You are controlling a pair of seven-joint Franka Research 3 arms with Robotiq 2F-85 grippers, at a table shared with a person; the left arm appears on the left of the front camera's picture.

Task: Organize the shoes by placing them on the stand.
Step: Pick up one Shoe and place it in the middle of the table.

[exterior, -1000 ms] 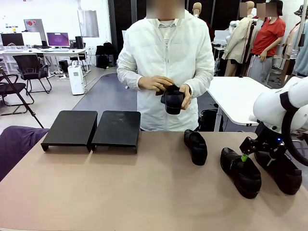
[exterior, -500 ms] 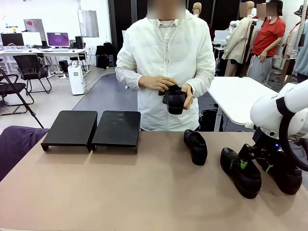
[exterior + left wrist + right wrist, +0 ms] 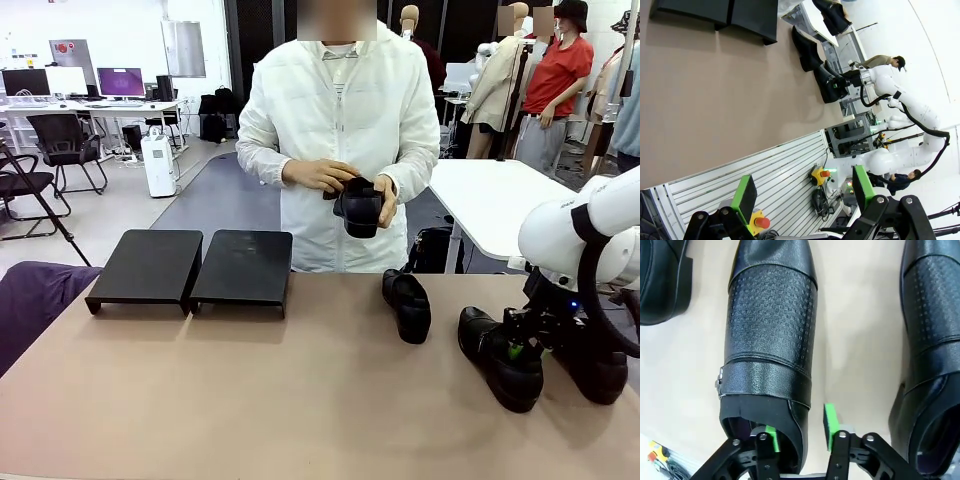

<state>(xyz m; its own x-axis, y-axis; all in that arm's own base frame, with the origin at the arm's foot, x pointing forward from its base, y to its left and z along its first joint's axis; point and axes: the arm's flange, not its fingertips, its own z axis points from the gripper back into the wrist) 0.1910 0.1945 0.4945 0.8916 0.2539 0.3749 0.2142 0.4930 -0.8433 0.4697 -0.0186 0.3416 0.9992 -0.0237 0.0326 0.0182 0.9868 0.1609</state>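
Straddling, with right gripper (image 3: 800, 432) half closed, the collar wall of glossy, grid-embossed black leather shoe (image 3: 772, 340); whether clamped, cannot tell.

Bright, even room light from above. Soft shadows under the shoes (image 3: 405, 305) on the table (image 3: 250, 400). Mild sheen on leather in right wrist view, sharp. Left wrist view bends strongly at edges; far corner washed out

We see the tan table (image 3: 300, 410) bearing the black stand (image 3: 190, 265), two sections side by side, at upper left, and three black shoes at right: the far shoe (image 3: 408, 305), the middle shoe (image 3: 498, 368), the rightmost shoe (image 3: 600, 378)
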